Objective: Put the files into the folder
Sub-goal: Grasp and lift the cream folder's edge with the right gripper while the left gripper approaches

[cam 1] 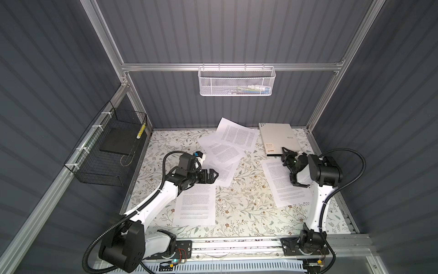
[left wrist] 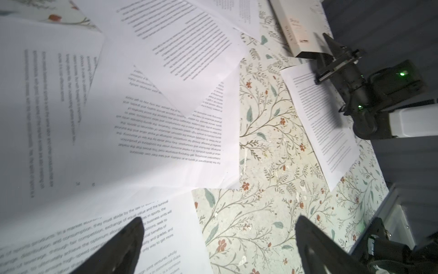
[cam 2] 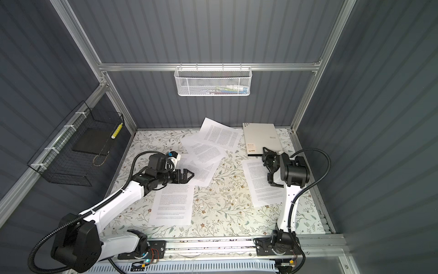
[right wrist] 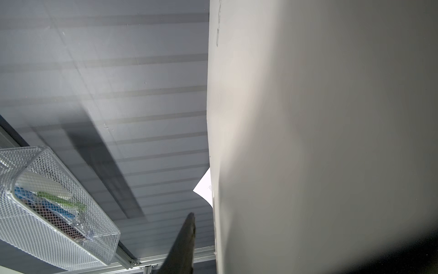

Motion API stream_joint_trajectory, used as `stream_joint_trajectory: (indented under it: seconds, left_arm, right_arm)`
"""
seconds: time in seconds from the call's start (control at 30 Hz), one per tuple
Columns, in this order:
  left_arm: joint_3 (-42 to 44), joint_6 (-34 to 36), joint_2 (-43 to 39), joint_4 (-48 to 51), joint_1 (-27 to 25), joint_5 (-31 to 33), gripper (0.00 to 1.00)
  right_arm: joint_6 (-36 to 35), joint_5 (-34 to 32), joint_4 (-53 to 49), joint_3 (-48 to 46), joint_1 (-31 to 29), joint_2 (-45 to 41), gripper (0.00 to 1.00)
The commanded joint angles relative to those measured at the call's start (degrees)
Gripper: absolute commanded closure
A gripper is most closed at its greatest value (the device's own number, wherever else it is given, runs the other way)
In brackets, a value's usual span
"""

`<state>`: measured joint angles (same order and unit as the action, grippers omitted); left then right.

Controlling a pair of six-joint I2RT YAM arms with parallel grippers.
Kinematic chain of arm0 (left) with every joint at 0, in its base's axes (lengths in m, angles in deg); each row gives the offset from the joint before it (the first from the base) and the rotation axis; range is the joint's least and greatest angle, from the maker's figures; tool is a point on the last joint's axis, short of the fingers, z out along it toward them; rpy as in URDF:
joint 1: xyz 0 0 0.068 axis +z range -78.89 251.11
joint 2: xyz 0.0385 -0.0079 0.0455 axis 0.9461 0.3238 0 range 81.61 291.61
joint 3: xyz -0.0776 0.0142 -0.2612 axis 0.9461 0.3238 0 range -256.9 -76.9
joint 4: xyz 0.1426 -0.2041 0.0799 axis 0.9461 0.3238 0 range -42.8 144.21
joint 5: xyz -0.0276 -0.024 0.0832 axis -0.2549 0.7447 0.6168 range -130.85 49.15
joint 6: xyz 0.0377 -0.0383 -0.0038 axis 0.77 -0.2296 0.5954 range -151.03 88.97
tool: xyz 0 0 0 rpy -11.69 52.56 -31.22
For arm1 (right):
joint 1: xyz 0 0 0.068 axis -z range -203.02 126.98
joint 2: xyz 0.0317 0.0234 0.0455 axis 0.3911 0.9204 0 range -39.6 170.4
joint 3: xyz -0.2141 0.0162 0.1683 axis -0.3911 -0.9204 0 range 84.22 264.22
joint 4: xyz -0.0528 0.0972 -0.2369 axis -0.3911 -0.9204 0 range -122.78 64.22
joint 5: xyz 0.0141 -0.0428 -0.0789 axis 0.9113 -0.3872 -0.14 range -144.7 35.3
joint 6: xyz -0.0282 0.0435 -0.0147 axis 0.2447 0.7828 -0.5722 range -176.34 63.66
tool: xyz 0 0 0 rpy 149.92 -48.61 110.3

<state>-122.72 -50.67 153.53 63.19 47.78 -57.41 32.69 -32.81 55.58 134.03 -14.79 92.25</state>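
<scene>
While the right claw (cam 1: 286, 153) straddles the near edge of the folder (cam 1: 277, 136), which lies at the far right corner of the counter (cam 1: 246, 197), its jaws stand narrow; whether they clamp the cover I cannot tell. The left claw (cam 1: 214, 176) gapes wide and empty over the files (cam 1: 227, 147), fanned overlapping just left of the folder. Bare counter lies open mid-front.
</scene>
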Motion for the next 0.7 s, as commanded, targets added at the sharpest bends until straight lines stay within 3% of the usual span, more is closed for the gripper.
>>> stream_joint_trajectory:
  seconds: [0.0,0.1,0.23,0.67]
  left_arm:
    - [-2.0,-4.8,-0.3,7.7,-0.4,5.5,0.0]
    - [-2.0,-7.9,-0.2,14.4,-0.4,9.9,0.0]
    - [-0.8,-9.5,0.6,18.8,-0.4,8.7,0.0]
    - [5.1,-12.7,10.9,7.6,-2.0,0.7,0.0]
  right_arm:
    - [1.3,0.0,-0.2,0.7,0.4,1.9,0.87]
    - [0.2,0.3,-0.2,-0.9,0.5,-1.1,0.99]
    - [-2.0,2.5,-1.4,-2.6,0.8,-6.0,1.0]
    - [-2.6,9.9,-5.1,-4.0,2.8,-18.1,1.0]
